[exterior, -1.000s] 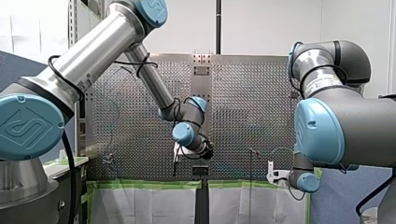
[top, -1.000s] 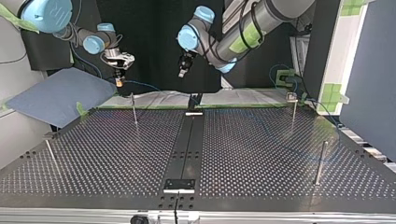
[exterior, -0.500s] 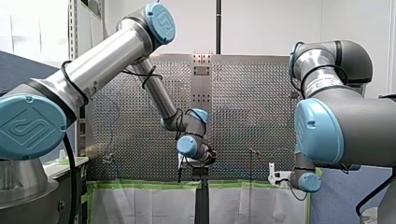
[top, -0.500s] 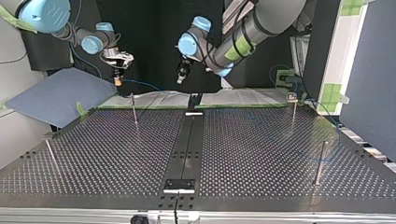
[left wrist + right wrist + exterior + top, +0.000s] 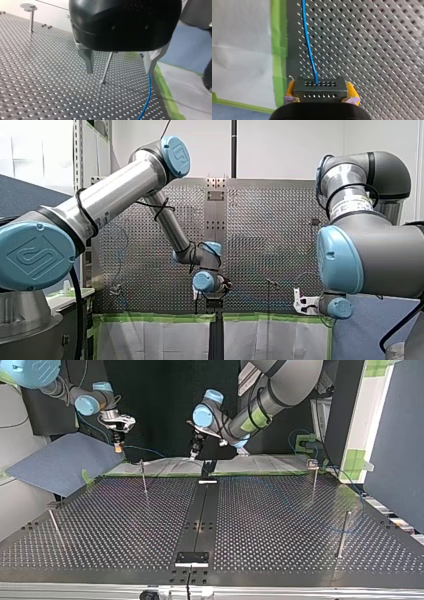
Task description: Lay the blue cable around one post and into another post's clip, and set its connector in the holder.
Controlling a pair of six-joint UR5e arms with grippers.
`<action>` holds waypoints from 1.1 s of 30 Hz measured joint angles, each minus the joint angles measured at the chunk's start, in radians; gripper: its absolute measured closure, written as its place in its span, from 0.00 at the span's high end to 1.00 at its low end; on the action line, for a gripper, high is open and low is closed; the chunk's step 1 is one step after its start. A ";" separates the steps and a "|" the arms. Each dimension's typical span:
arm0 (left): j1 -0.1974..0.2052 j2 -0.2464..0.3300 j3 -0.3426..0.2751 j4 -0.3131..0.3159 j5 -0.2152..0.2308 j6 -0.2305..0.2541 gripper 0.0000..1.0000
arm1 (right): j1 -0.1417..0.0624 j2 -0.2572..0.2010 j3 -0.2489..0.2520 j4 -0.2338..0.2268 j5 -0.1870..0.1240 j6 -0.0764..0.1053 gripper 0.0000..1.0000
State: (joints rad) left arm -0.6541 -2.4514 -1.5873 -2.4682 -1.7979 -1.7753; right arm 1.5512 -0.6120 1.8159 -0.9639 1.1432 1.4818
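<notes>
In the top view my right gripper (image 5: 118, 444) hangs in the upper left of the frame, above the far border of the table (image 5: 280, 525), and it points down. Its yellow pads (image 5: 351, 92) are closed on the connector (image 5: 320, 89), one pad on each short end.

In the right wrist view the connector is a dark flat block with two rows of small holes. Its long axis runs from one pad to the other, across the fingers. The face with the holes looks away from the gripper, toward the table. The blue cable (image 5: 309, 42) comes out of this face near its middle. It runs almost straight ahead of the gripper, along the border of the perforated plate, just beside the green tape (image 5: 279, 37). In the top view the cable leaves the connector toward the right of the frame.

My left gripper (image 5: 193, 451) is in the upper centre of the top view, low over the far border of the table. In the left wrist view its metal fingers (image 5: 88, 60) stand wide apart and hold nothing. Ahead of them, seen in the gap between them, a thin post (image 5: 107, 67) stands on the table. The blue cable passes just under the tip of one finger; I cannot tell if it touches it. Farther ahead and to the side of the other finger stands a post with a flat head (image 5: 30, 15).
</notes>
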 joint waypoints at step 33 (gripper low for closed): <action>-0.018 0.001 -0.071 0.305 0.005 0.069 1.00 | -0.025 -0.152 0.098 -0.092 -0.053 0.146 0.00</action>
State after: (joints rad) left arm -0.6724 -2.4508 -1.6586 -2.1635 -1.7931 -1.7062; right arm 1.5264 -0.7638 1.9137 -1.0557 1.0902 1.6279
